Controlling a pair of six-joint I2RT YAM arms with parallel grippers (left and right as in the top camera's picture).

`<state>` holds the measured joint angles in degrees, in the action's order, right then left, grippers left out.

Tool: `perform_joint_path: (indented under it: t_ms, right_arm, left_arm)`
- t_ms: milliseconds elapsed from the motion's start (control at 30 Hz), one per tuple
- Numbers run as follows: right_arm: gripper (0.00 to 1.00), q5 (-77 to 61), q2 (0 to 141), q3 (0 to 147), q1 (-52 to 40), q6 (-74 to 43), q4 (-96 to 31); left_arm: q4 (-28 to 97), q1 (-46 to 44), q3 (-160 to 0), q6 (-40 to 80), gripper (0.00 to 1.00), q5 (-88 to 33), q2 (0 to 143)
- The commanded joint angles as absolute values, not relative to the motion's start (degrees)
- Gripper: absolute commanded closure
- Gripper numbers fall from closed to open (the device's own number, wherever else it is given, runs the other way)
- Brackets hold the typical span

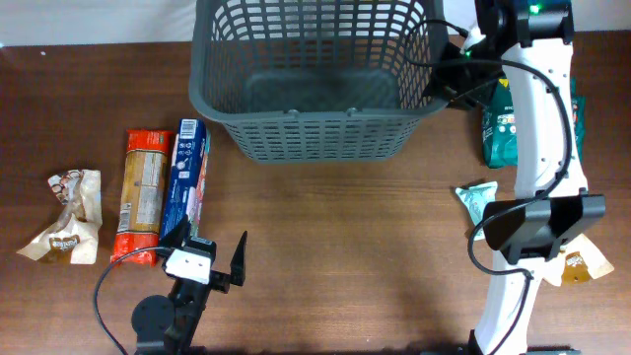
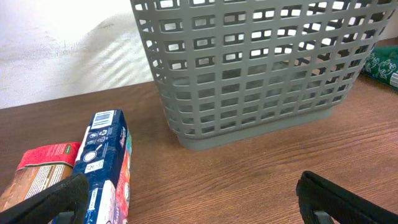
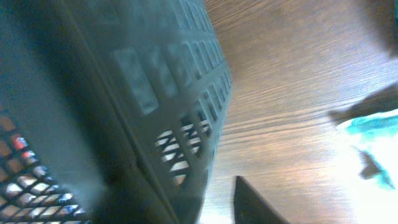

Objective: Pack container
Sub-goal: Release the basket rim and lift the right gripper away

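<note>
Packing not yet started, by the look of it: the large dark gray plastic lattice basket (image 1: 315, 128) sits at the far middle of the brown wooden table (image 1: 375, 256), and its solid floor shows bare from overhead. Every snack pack in sight lies outside it.

Count:
- basket: one
- left of basket, three packs: long blue carton (image 1: 185, 179) touching a red-orange cracker pack (image 1: 141, 192), and a crumpled beige wrapper (image 1: 69, 219) further out
- right of basket, three for certain: dark green bag (image 1: 501, 123) crossed by the arm (could be two, cannot tell), small teal-and-white sachet (image 1: 480, 200), and a tan-orange pouch (image 1: 582, 264) partly under the arm
- total: six packs at least, none packed

Left gripper (image 1: 209, 251): near edge of table, just beside the near ends of the carton and cracker pack. Its fingers are spread wide and hold nothing.

Right gripper (image 1: 458, 59): up against the basket's right wall near the rim. The wrist view shows one dark finger and a blurred wall, so I cannot tell whether it is clamped or apart.

Judgement: all loading remains, with the blue carton the likeliest first pick
</note>
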<state>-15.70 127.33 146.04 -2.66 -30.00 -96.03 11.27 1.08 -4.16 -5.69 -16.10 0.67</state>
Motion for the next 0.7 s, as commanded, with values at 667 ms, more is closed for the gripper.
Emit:
perform_joint_path:
  t_ms: [667]
  right_arm:
    - [0.21,-11.0,122.0,168.6,-1.7,-2.5,-89.3]
  left_arm:
    - [11.1,0.8,-3.6,-5.2,0.01,-16.6,0.3]
